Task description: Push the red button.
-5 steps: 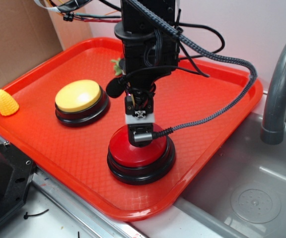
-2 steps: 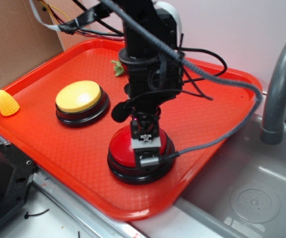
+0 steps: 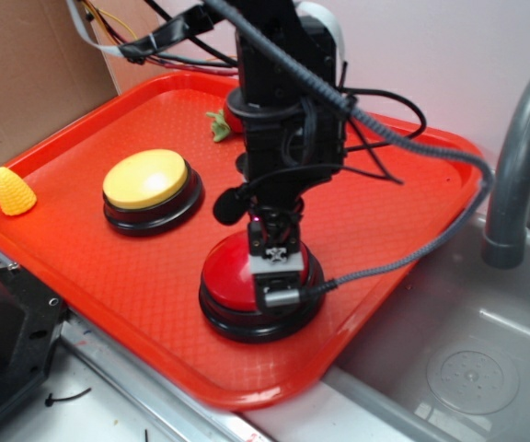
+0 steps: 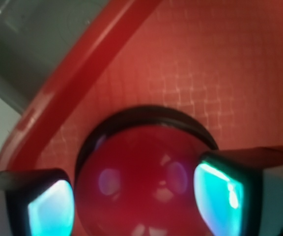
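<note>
The red button point(image 3: 227, 274), a glossy red dome on a black round base, sits at the near middle of the red tray point(image 3: 109, 267). My gripper point(image 3: 272, 273) points straight down onto its dome, and the arm hides the dome's right half. In the wrist view the red button point(image 4: 141, 187) fills the lower middle, very close and blurred. My gripper point(image 4: 136, 201) is open, with its cyan-lit fingertips point(image 4: 219, 189) standing wide apart on either side of the dome. Nothing is gripped between them.
A yellow-domed button point(image 3: 147, 180) stands to the left on the tray. A small yellow cone toy point(image 3: 13, 191) lies at the tray's left edge, and a red strawberry toy point(image 3: 224, 122) peeks out behind the arm. A sink point(image 3: 467, 368) and a grey faucet point(image 3: 518, 157) are on the right.
The gripper has come down and towards the near side of the red dome, and the arm has leaned forward with it. The buttons and toys have not moved.
</note>
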### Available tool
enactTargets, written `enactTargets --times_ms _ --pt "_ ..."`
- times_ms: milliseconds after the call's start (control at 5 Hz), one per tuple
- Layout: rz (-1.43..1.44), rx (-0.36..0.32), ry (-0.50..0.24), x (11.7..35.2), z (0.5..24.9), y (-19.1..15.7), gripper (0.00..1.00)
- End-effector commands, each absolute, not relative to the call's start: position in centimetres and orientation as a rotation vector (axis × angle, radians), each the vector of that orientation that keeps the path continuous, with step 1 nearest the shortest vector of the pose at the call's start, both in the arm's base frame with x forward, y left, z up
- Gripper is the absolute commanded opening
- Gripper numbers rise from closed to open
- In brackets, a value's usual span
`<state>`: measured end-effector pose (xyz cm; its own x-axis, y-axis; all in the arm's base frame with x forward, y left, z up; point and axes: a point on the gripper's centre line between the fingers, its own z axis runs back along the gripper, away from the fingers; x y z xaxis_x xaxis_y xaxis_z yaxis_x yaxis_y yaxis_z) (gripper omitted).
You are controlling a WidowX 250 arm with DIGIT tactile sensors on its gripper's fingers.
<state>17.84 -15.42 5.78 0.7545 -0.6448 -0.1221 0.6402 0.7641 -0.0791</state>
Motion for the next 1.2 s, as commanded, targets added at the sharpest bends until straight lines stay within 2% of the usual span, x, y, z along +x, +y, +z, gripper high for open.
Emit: enactTargets --times_ms 0,200,400,600,1000 --pt "-0.644 0.009 0.081 17.9 10.8 -14.7 1.00" --pt "-0.597 0.019 0.081 17.6 11.8 -13.7 1.00" --pt "-0.550 0.019 0.029 17.3 13.4 -13.3 1.00" --pt "-0.494 0.013 0.030 16.7 14.9 -12.6 1.00" --pt "-0.405 -0.018 0.039 16.2 16.3 -11.4 1.00"
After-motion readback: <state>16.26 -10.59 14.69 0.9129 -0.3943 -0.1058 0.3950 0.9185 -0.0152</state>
